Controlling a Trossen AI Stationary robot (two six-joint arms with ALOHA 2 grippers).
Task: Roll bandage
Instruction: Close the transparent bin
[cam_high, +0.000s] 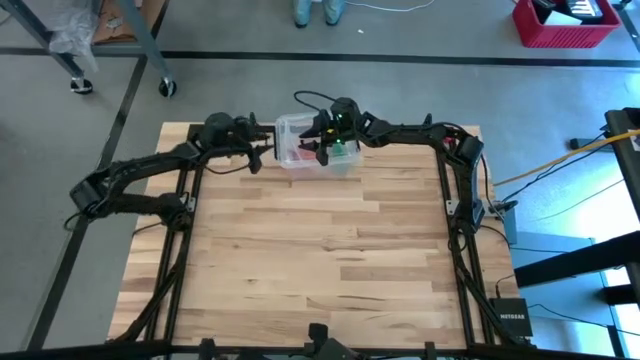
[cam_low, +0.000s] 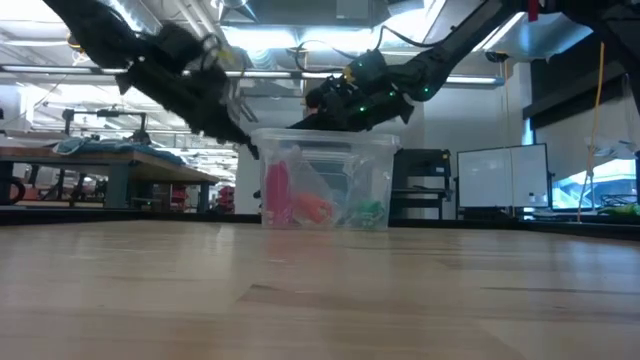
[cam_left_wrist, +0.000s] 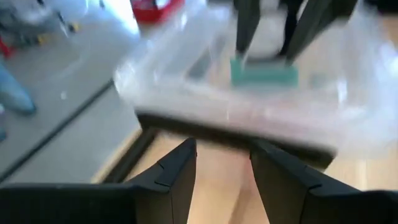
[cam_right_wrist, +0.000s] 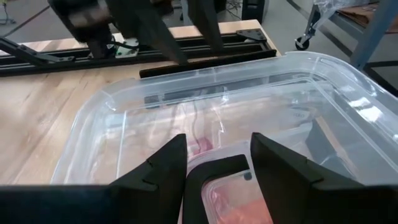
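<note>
A clear plastic box (cam_high: 305, 143) stands at the table's far edge, its top open. The green bandage (cam_left_wrist: 264, 73) lies inside it on the right part of its floor (cam_low: 366, 212), beside pink and orange items (cam_low: 295, 200). My right gripper (cam_right_wrist: 217, 165) is open and reaches slanting down into the box's mouth from the right; in the left wrist view its fingers (cam_left_wrist: 246, 31) stand just above the bandage. My left gripper (cam_left_wrist: 222, 168) is open with nothing between its fingers, just outside the box's left wall (cam_high: 262, 154).
A pink packet with a dark edge (cam_right_wrist: 233, 193) lies in the box under my right gripper. Black frame rails (cam_high: 185, 230) run along both sides of the table. Bare wood (cam_high: 320, 250) stretches from the box to the near edge.
</note>
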